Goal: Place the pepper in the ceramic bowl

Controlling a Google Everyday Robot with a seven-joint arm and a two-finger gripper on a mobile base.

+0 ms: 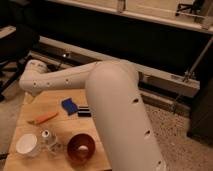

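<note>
The pepper, slim and orange, lies on the left part of the wooden table. Nearer the front edge stands the ceramic bowl, round, rust-red and glossy inside, with nothing in it. My white arm fills the middle of the view and reaches left to a rounded joint above the table's far left corner. The gripper is out of view past that joint. Nothing touches the pepper or the bowl.
A blue block and a black bar lie behind the bowl, next to the arm. A white cup and a small clear object stand left of the bowl. Dark cabinets and a rail run behind the table.
</note>
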